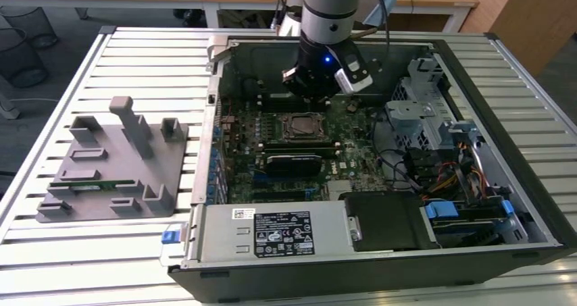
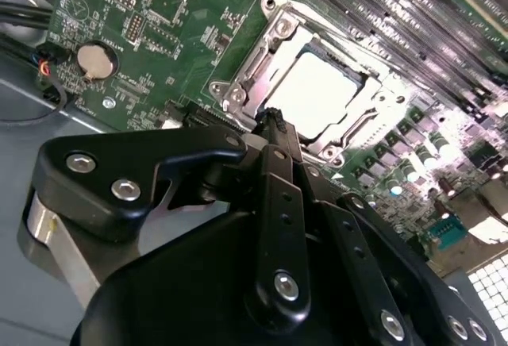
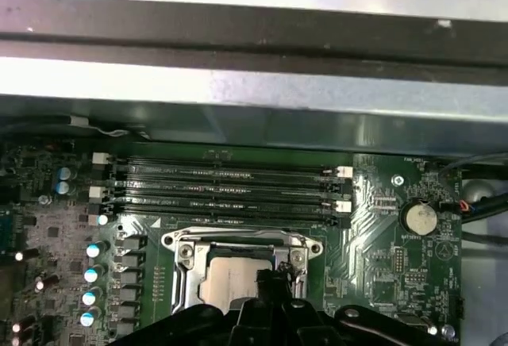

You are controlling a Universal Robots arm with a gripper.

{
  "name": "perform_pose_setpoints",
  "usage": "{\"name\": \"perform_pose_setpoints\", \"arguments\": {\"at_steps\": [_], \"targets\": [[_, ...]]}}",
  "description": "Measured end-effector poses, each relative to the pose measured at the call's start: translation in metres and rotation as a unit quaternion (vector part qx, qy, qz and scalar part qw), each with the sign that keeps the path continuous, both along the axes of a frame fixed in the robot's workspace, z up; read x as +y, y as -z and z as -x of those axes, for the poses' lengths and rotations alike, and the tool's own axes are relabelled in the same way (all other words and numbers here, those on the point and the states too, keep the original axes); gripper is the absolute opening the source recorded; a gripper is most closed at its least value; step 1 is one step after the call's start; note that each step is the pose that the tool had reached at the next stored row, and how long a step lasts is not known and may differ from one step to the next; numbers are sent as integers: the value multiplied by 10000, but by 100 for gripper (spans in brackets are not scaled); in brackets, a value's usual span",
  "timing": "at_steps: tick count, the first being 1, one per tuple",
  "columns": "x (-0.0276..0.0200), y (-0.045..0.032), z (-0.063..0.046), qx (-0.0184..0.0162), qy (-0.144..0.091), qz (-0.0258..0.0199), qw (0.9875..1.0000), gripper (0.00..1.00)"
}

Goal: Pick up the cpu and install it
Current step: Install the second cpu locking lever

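The cpu (image 2: 317, 96) lies flat in the metal-framed socket (image 2: 242, 84) on the green motherboard, its silver top facing up. It also shows as a pale square (image 3: 226, 286) in the first wrist view and in the exterior view (image 1: 298, 125) at the board's middle. My gripper (image 1: 315, 98) hangs just above the socket's far edge inside the open computer case. In both wrist views its black fingertips (image 2: 275, 117) come together at a narrow tip (image 3: 271, 278) over the socket frame, with nothing between them.
Empty memory slots (image 3: 230, 187) run beside the socket, and a coin battery (image 3: 419, 219) sits nearby. The case walls (image 1: 216, 117) ring the board. A drive cage with cables (image 1: 433, 123) and a power supply (image 1: 270, 232) crowd the exterior view's right and front. A grey fixture (image 1: 108, 164) stands outside.
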State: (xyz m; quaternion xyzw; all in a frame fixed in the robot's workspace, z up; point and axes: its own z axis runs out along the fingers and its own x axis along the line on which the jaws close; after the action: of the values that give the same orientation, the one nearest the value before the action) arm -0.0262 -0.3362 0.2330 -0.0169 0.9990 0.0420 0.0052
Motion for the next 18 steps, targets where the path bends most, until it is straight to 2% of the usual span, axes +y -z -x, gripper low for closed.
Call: {"name": "perform_pose_setpoints", "arguments": {"at_steps": [2, 9, 10, 13, 18], "targets": [[-57, 1, 0, 0, 0, 0, 10000, 11], [-344, 6, 0, 0, 0, -1, 10000, 11], [-359, 5, 0, 8, 0, 0, 10000, 11], [-376, 5, -3, 64, 0, 0, 10000, 11], [-502, 6, -1, 66, 0, 0, 10000, 11]]}}
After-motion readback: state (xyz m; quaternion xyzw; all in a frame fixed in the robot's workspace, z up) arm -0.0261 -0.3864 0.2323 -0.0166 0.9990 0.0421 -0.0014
